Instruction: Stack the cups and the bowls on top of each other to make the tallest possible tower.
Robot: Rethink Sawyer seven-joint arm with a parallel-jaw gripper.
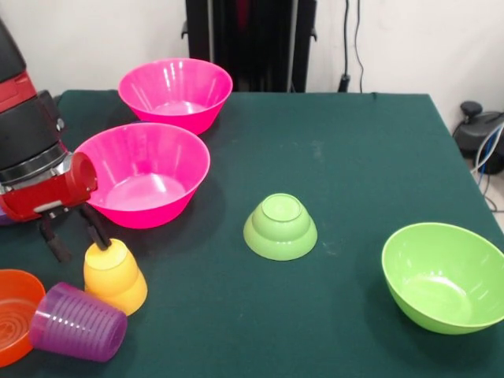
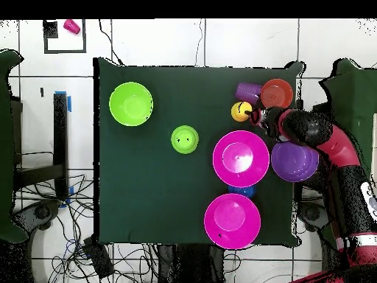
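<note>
Nearest the camera, at the near-left corner in the front view, a ridged purple cup is lying on its side, mouth turned toward the shallow orange bowl that is being cut off by the left edge. Just behind it, a yellow-orange cup is sitting upside down on the green table. The gripper is being held right above and slightly left of that cup, jaws parted, nothing gripped; one finger is seen just beside the cup's base, contact cannot be confirmed.

Two hot pink bowls are standing upright on the left: one just behind the gripper, the other at the far edge. A small green bowl is resting inverted near the table's middle. A large lime green bowl is sitting upright at the near right, well apart from the rest.

In the overhead view, a wide purple bowl is seen beside the nearer pink bowl, partly covered by the arm. A small blue bowl is only partly showing between the two pink bowls. A red cup is not being identified in either view.
</note>
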